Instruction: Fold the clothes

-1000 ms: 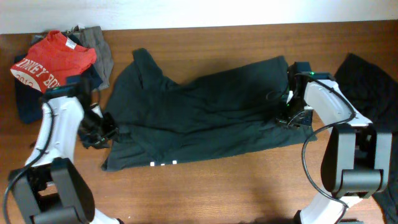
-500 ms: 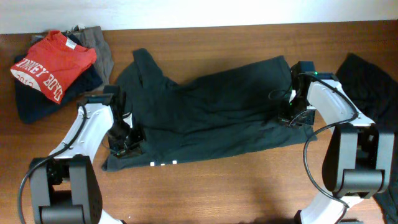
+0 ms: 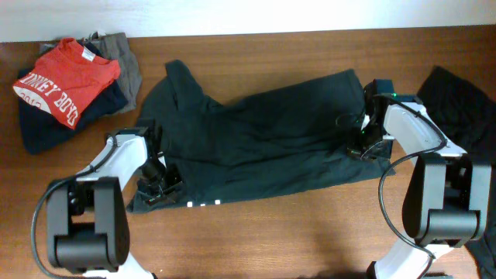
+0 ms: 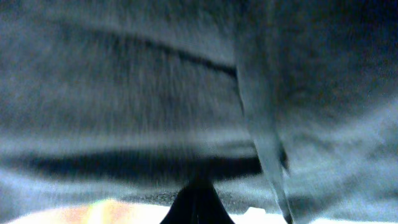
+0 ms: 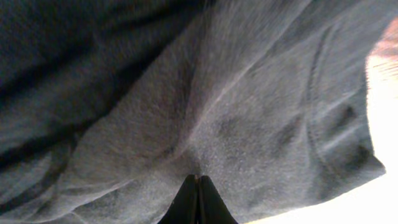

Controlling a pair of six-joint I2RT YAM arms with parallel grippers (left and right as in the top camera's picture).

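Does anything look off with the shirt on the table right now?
The black T-shirt lies rumpled and slanted, with creases across its middle and one part poking out at its upper left. Only a sliver of white lettering shows at the near edge. No damage shows.

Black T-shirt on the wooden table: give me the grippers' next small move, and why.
Probably lift both ends slightly and draw them apart. The left gripper and right gripper appear pinched on opposite ends of the rumpled black short-sleeved fabric T-shirt, which lies creased across the wooden table.
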